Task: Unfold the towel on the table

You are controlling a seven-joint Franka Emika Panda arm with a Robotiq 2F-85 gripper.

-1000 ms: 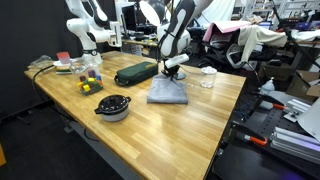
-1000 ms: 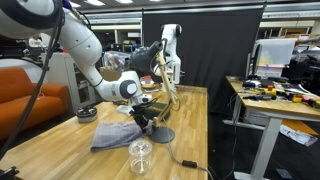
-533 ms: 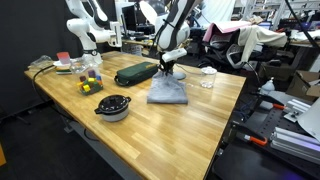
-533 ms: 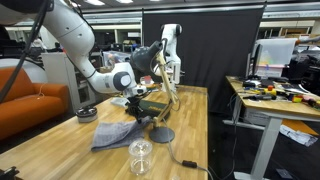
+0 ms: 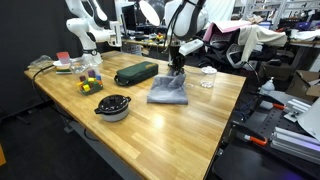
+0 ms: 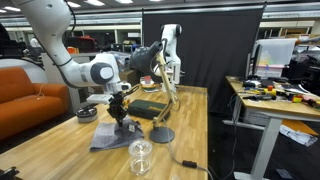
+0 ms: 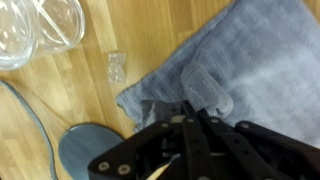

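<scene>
A grey-blue towel [image 5: 168,92] lies folded near the middle of the wooden table [image 5: 150,135]. It also shows in an exterior view [image 6: 108,136] and fills the upper right of the wrist view [image 7: 260,60]. My gripper [image 5: 178,70] stands over the towel's far edge, pointing down. In an exterior view [image 6: 124,112] it sits just above the cloth. In the wrist view the fingers [image 7: 190,108] are pressed together at a small raised flap of the towel and seem to pinch it.
A dark green case [image 5: 135,73] lies beside the towel. A grey round disc [image 6: 160,135] and a clear glass [image 6: 141,155] stand close to it, with a cable [image 6: 185,160] nearby. A dark pot [image 5: 112,106] and coloured blocks [image 5: 90,82] sit further off.
The arm has swung upright and the gripper has shifted along the towel's far edge, away from the grey disc. The towel's body has hardly moved.
</scene>
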